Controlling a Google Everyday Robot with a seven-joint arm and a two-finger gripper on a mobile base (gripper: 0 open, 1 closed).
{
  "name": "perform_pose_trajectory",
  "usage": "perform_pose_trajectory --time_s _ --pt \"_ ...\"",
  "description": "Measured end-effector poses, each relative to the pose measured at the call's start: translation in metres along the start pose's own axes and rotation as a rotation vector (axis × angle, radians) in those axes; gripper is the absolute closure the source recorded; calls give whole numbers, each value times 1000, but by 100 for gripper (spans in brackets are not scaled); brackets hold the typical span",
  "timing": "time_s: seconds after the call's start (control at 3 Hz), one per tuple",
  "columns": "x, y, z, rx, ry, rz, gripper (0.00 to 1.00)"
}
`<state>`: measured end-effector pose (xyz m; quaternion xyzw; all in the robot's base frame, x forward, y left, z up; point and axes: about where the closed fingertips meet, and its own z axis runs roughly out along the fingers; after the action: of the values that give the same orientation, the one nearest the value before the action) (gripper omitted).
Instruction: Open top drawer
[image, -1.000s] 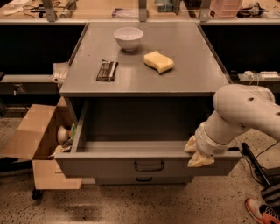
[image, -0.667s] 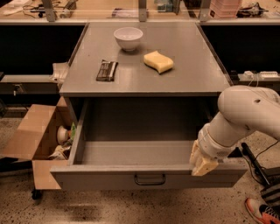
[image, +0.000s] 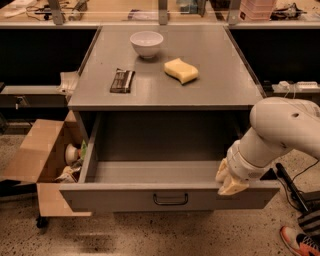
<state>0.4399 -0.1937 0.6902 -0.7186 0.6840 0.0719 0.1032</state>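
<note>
The top drawer (image: 125, 199) is a wide grey metal drawer, pulled far out from under the grey cabinet top (image: 165, 85). Its inside looks empty, and its flat front has a small dark bar handle (image: 170, 199) at centre. My gripper (image: 227, 182) is at the end of the white arm that comes in from the right. It rests at the top edge of the drawer front, near its right end. The lower drawers are hidden behind the open drawer.
On the cabinet top stand a white bowl (image: 146, 43), a yellow sponge (image: 181, 70) and a dark snack bar (image: 122, 80). An open cardboard box (image: 42, 160) with items stands on the floor at the left. Cables (image: 292, 185) and a shoe (image: 300, 240) lie at the right.
The drawer has slid further out toward the camera. My gripper moved with its front edge, slightly toward the camera. The lower drawer fronts are no longer in sight.
</note>
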Motion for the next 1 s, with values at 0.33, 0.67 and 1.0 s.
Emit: perform_pose_trajectory --time_s 0.33,0.67,1.0 --pt "0 0 0 0 0 0 46" --pt "0 0 0 0 0 0 21" --pt "0 0 0 0 0 0 0"
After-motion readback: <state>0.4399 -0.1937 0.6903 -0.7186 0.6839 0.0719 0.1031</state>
